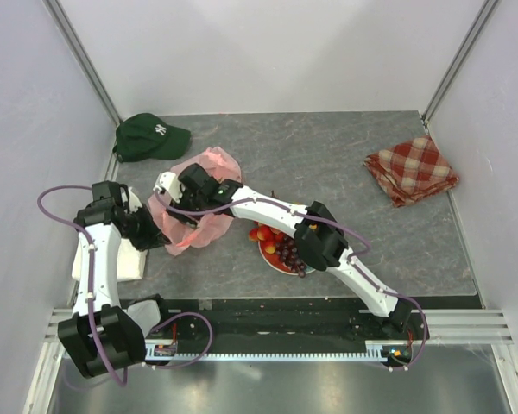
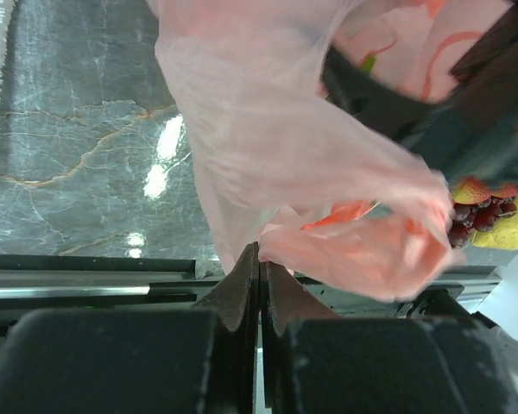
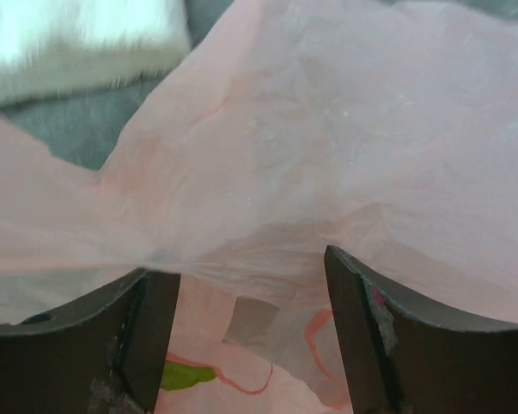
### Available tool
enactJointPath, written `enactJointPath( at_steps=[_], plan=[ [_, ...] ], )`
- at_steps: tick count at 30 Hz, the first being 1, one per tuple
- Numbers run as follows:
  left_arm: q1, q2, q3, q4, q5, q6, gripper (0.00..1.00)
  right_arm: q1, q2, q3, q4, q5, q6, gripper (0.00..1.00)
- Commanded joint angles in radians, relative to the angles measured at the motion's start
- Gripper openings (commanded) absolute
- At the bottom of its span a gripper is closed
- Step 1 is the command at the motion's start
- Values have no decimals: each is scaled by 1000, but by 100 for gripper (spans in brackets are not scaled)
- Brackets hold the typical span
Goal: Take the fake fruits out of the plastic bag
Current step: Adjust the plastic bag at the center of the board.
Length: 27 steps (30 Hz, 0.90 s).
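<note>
The pink plastic bag (image 1: 200,197) lies crumpled at the table's left centre. My left gripper (image 1: 161,236) is shut on the bag's near edge; in the left wrist view its jaws (image 2: 261,252) pinch the pink film (image 2: 268,147). My right gripper (image 1: 170,185) reaches over the bag from the right. Its jaws are open (image 3: 250,289), with pink film (image 3: 328,147) in front of and between the fingers and nothing gripped. Fake fruits (image 1: 276,244), red berries, dark grapes and a yellow piece, lie on a red plate (image 1: 274,264), partly under the right arm. They also show in the left wrist view (image 2: 483,216).
A dark green cap (image 1: 151,136) lies at the back left. A red-checked folded cloth (image 1: 412,168) lies at the back right. A white object (image 1: 128,260) sits at the table's left edge beside the left arm. The right arm spans the table diagonally.
</note>
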Motion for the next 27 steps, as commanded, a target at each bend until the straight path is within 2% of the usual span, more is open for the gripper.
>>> enactJointPath(
  at_steps=[1, 4, 7, 11, 15, 19, 22, 23, 27],
  plan=[
    [10, 0, -3, -26, -9, 45, 2, -45, 27, 111, 104, -36, 112, 75],
    [25, 7, 36, -31, -20, 57, 1, -72, 24, 99, 150, -47, 187, 74],
    [36, 7, 98, -29, 9, 81, 2, -82, 46, 89, 159, -31, 163, 73],
    [36, 35, 261, 0, 109, 127, 2, -86, 105, 122, 205, 191, 59, 72],
    [36, 111, 386, 44, 137, 141, 2, -137, 148, 188, 252, 274, 10, 73],
    [28, 235, 483, 124, 181, 82, 1, -230, 138, 220, 298, 325, 31, 68],
    [18, 322, 656, 133, 221, 81, 2, -280, 103, 234, 332, 309, 60, 68],
    [19, 372, 759, 133, 215, 94, 2, -284, 86, 240, 338, 310, 50, 68],
    [19, 448, 995, 139, 273, 138, 2, -287, 20, 243, 363, 298, 33, 68]
  ],
)
